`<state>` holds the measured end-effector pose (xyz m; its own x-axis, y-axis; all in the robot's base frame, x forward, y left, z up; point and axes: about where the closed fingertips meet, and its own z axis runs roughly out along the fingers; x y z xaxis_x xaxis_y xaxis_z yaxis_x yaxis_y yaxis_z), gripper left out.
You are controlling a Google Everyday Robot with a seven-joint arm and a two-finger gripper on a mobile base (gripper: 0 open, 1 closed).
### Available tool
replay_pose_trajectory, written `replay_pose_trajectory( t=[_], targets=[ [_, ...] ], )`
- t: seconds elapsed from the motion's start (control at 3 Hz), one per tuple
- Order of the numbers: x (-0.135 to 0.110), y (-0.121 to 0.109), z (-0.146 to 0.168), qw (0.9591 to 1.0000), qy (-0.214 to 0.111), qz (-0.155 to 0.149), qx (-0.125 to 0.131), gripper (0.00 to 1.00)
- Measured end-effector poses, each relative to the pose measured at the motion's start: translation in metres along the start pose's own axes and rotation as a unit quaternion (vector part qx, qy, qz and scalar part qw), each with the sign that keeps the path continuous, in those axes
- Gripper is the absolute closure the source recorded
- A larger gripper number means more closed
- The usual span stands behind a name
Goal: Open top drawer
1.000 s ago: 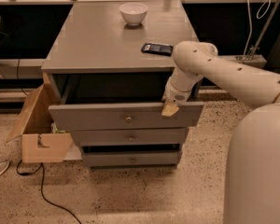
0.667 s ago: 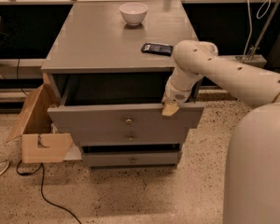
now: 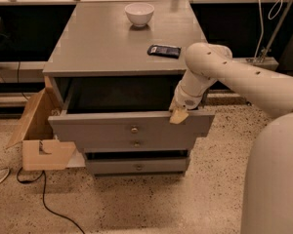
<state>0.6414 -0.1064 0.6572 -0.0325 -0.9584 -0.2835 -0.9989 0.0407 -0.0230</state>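
The grey cabinet [image 3: 112, 43] has three drawers. The top drawer [image 3: 97, 128], with a small round metal knob [image 3: 134, 129], stands pulled partway out, and its dark inside shows above the front panel. My gripper [image 3: 178, 115] rests on the top edge of that front panel near its right end, and my arm [image 3: 234, 77] reaches in from the right. The two lower drawers [image 3: 136, 155] sit further back beneath it.
A white bowl [image 3: 139, 12] and a dark flat object [image 3: 164, 50] lie on the cabinet top. An open cardboard box [image 3: 39, 135] stands against the cabinet's left side. A black cable [image 3: 49, 206] runs over the speckled floor. My body [image 3: 276, 179] fills the right foreground.
The top drawer has slid further out towards the camera, and its front panel now sits lower and looks larger. The gripper stayed on its top edge and moved slightly with it.
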Motion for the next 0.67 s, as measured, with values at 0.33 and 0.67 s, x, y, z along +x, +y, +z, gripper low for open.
replay_pose_trajectory(
  t=[0.33, 0.67],
  targets=[
    [0.0000, 0.0000, 0.0000, 1.0000, 0.000, 0.000, 0.000, 0.27],
    [0.0001, 0.0037, 0.0045, 0.9999, 0.005, -0.005, -0.009, 0.04]
  ],
)
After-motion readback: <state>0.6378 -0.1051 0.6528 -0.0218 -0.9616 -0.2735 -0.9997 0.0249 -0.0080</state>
